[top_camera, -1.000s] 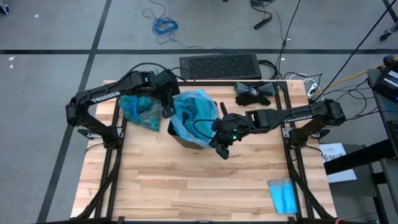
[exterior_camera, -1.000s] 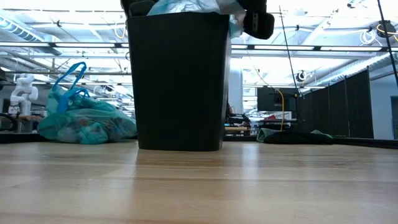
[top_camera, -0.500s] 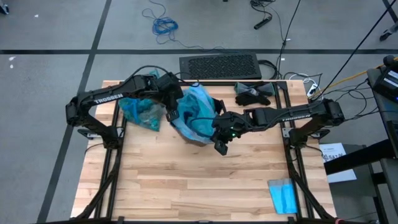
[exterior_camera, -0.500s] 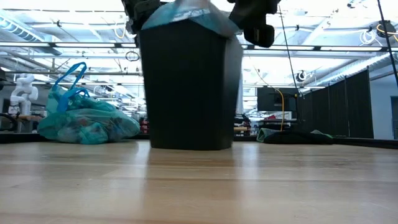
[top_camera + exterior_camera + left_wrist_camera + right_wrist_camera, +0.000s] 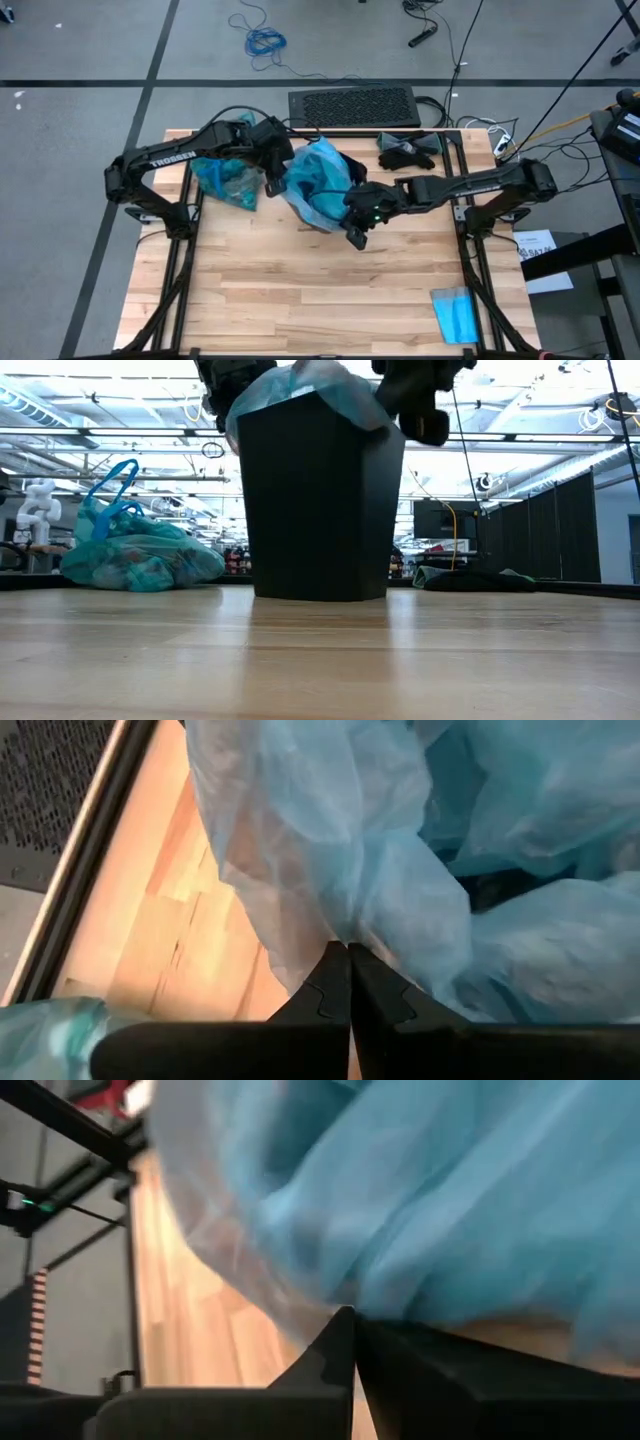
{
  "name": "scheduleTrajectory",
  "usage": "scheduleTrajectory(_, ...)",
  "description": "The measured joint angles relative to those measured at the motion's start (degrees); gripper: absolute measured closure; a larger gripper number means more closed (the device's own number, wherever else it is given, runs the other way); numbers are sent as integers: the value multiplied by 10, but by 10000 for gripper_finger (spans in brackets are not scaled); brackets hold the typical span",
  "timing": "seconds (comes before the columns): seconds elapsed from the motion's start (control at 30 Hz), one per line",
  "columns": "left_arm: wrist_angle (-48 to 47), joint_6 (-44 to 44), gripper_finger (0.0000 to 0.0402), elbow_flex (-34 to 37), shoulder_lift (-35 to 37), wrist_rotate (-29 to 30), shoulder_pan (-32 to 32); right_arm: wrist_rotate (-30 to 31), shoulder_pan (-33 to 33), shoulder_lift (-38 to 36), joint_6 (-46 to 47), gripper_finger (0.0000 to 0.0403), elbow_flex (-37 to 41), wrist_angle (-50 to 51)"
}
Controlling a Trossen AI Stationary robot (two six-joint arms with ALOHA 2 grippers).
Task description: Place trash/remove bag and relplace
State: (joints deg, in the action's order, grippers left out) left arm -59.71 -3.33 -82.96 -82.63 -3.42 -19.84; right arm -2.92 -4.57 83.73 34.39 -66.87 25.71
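Sky-blue bag [image 5: 316, 180] draped over black bin [image 5: 320, 500] – teal bag [image 5: 226, 178] beside it

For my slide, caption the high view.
Both arms stretch a sky-blue bag over the bin; tied teal bag beside it.

From my station I note the surface [image 5: 300, 290] as pale blond wood in butcher-block strips, framed in black rails. The bin [image 5: 320, 510] reads flat black; the sky-blue bag [image 5: 318, 180] draped over it is translucent and crinkled, paler and whitish where folds catch light. The tied-off bag [image 5: 225, 178] beside it is darker teal-green, with brownish and pale shapes showing dimly through the plastic. Both arms are dark, near black; the left one carries white lettering, the right one a small green light. The left tool [image 5: 348, 982] and right tool [image 5: 352, 1342] are matte black. Black gloves [image 5: 408, 150] lie at the far edge. A folded cloth [image 5: 460, 315] is light blue. The floor is grey, crossed by dark lines.
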Motion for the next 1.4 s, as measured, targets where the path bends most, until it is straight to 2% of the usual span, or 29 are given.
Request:
scheduleTrajectory(0.2,-6,0,401,0,26,0,0,-1,-8,-30,3,403,0,17)
scheduleTrajectory(0.4,-50,-2,401,0,47,5,0,-3,-8,-34,5,403,0,55)
scheduleTrajectory(0.7,-69,-2,401,0,78,7,0,-3,-25,-66,12,403,0,57)
scheduleTrajectory(0.97,-43,12,401,0,131,39,0,82,-28,-112,11,403,-18,62)
scheduleTrajectory(1.07,-20,20,401,0,143,39,0,95,-13,-108,-14,403,-45,66)
scheduleTrajectory(1.23,45,44,402,-1,143,-13,28,105,41,-81,-54,403,-84,67)
scheduleTrajectory(1.4,94,46,401,-1,114,-25,79,71,98,-49,-85,403,-105,58)
